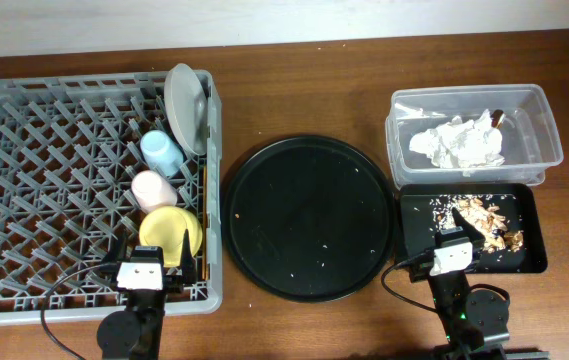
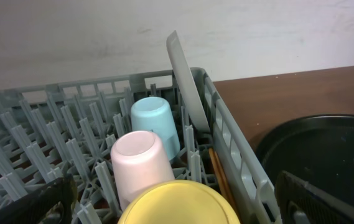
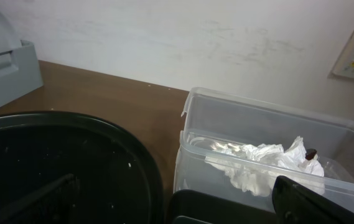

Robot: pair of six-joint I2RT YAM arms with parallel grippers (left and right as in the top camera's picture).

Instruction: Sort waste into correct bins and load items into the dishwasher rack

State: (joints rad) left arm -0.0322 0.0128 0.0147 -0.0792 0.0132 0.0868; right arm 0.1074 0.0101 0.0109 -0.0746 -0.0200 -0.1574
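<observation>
The grey dishwasher rack [image 1: 44, 180] holds, along its right side, an upright pale plate [image 1: 186, 100], a light-blue cup [image 1: 161, 152], a pink cup [image 1: 152, 190], a yellow bowl [image 1: 169, 230] and wooden chopsticks [image 1: 207, 200]. My left gripper [image 1: 154, 256] is open just in front of the bowl; the left wrist view shows its jaws [image 2: 170, 202] wide on either side of the bowl [image 2: 183, 205], behind which stand the pink cup [image 2: 140, 162], blue cup [image 2: 157, 124] and plate [image 2: 186, 87]. The white tissue [image 1: 459, 142] lies in the clear tub [image 1: 539, 110]. Food scraps [image 1: 479, 215] lie in the black tray [image 1: 524, 255]. My right gripper [image 1: 449, 240] is open and empty over that tray's left part.
A large round black tray [image 1: 309, 217] with a few crumbs sits between rack and bins. The right wrist view shows its rim [image 3: 52, 155], the tub [image 3: 226, 155] with tissue [image 3: 257, 165], and a wall close behind the table.
</observation>
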